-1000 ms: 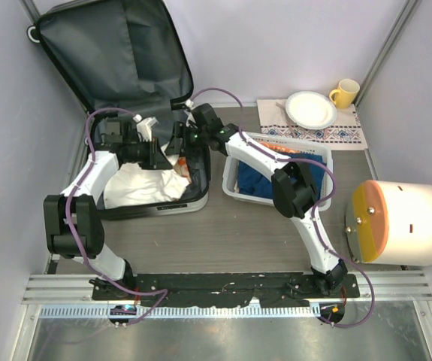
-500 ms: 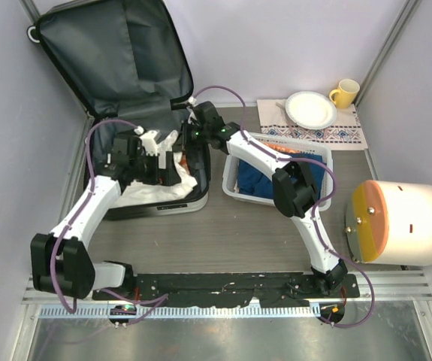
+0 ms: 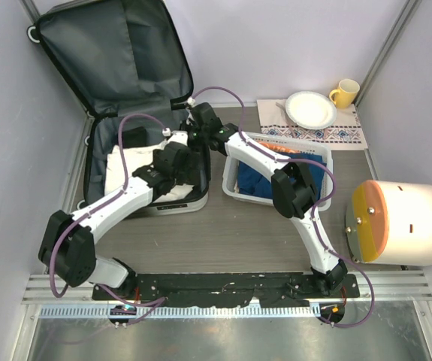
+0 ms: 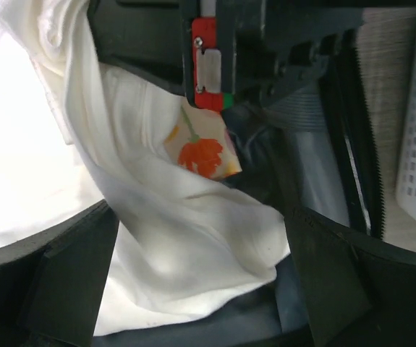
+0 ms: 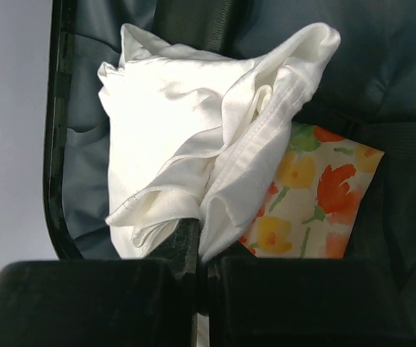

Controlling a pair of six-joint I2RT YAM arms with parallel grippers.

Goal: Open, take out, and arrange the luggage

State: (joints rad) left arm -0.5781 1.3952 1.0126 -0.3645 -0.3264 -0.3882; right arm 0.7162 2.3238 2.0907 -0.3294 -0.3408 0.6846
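The luggage (image 3: pixel 110 68) lies open at the back left, its dark-lined lid leaning on the wall. Crumpled white cloth (image 3: pixel 129 162) fills its base, with a floral cloth (image 5: pixel 316 195) beneath. My right gripper (image 5: pixel 202 249) is shut on a fold of the white cloth (image 5: pixel 186 144) at the right side of the luggage (image 3: pixel 194 139). My left gripper (image 4: pixel 200 289) is open just beside it (image 3: pixel 176 144), with white cloth (image 4: pixel 193 238) lying between its wide fingers (image 4: pixel 70 282). In the left wrist view the right gripper (image 4: pixel 208 69) shows above a corner of the floral cloth (image 4: pixel 204 155).
A white slatted basket (image 3: pixel 234 188) with blue and orange clothes stands right of the luggage. Behind it a patterned mat carries a white plate (image 3: pixel 310 109) and a yellow mug (image 3: pixel 343 92). A large white and orange drum (image 3: pixel 407 222) lies at the right edge.
My left gripper has opened, letting go of the cloth, and turned nearly in place above the luggage. My right gripper has shut on the white cloth.
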